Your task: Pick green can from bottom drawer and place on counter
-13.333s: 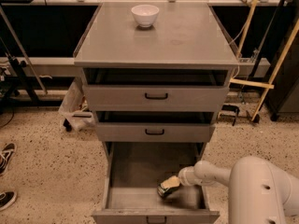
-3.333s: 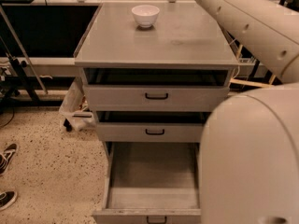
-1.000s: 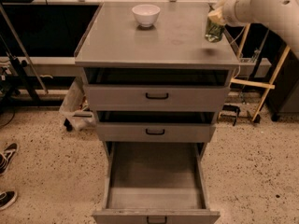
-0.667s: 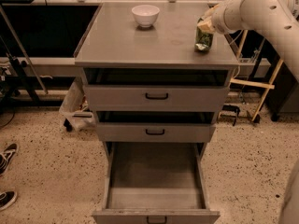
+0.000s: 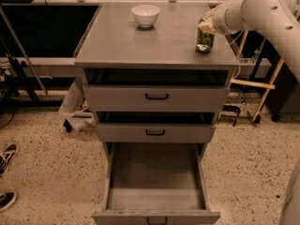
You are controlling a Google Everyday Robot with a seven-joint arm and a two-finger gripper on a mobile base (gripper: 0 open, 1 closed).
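Where the green can (image 5: 205,41) stands: upright on the counter (image 5: 154,43), close to the right edge and nearer the front than the back, well apart from the bottom drawer (image 5: 154,177).
Place of the gripper (image 5: 207,26): directly over the green can, at its top, so that it covers the upper part of the can.
State of the gripper: I cannot tell whether it clamps the can or sits loose around it.
The arm (image 5: 269,11): white and thick, it comes in from the upper right, above the right edge of the counter.
State of the bottom drawer: pulled far out toward the camera, with its plain grey floor visible.
The two upper drawers (image 5: 156,96): each is a little open, with a dark gap above its grey front and a black handle.
The white bowl (image 5: 145,15): at the back of the counter, slightly left of the middle, well apart from the can.
The floor (image 5: 42,172): speckled, with two dark shoes (image 5: 7,153) at the left edge.
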